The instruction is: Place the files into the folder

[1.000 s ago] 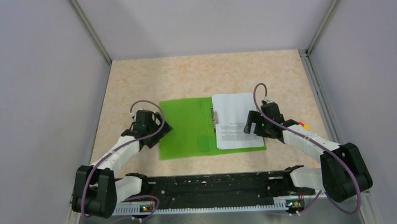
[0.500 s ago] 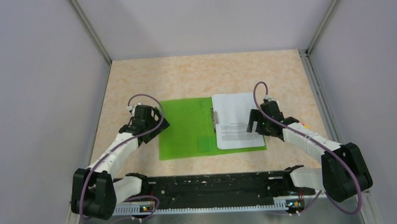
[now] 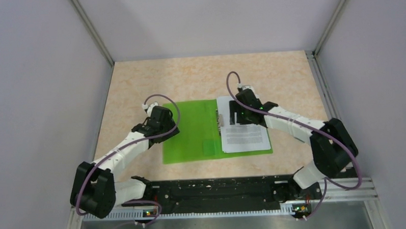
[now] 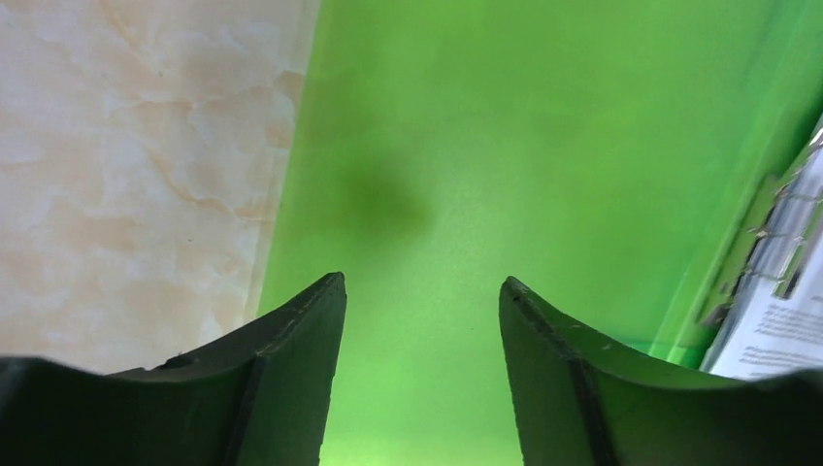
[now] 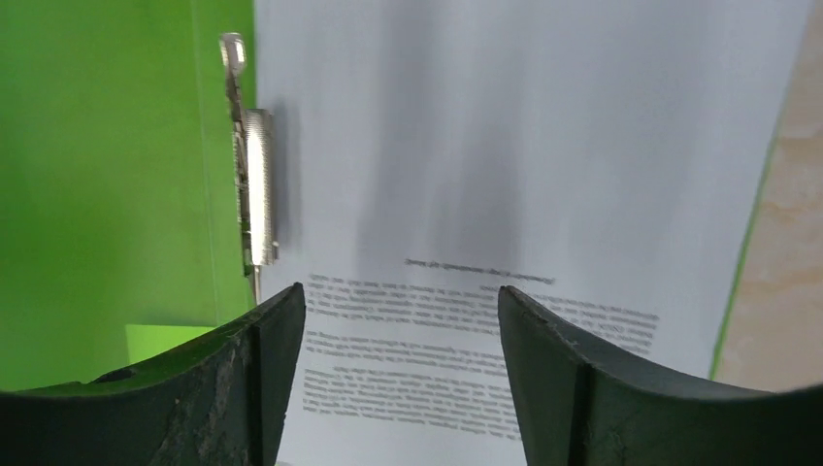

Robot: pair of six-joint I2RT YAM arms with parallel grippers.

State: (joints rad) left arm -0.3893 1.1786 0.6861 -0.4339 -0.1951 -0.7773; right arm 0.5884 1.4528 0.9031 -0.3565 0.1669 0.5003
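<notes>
The green folder (image 3: 191,130) lies open and flat on the table. The files (image 3: 245,136), white sheets with printed text, rest on its right half beside the metal clip (image 3: 220,120). My left gripper (image 3: 166,127) hovers over the folder's left half, open, with only green plastic (image 4: 543,126) showing between its fingers (image 4: 422,282). My right gripper (image 3: 237,113) is over the upper left part of the files (image 5: 505,146), close to the clip (image 5: 257,184), open (image 5: 403,291) and holding nothing.
The beige marbled tabletop (image 3: 199,76) surrounds the folder, with grey walls on three sides. A black rail (image 3: 219,193) with the arm bases runs along the near edge. A small paler square (image 3: 209,147) sits on the folder's near middle.
The left gripper stayed over the folder's left half. The right gripper swung left and farther back across the files towards the clip. Both jaws narrowed slightly.
</notes>
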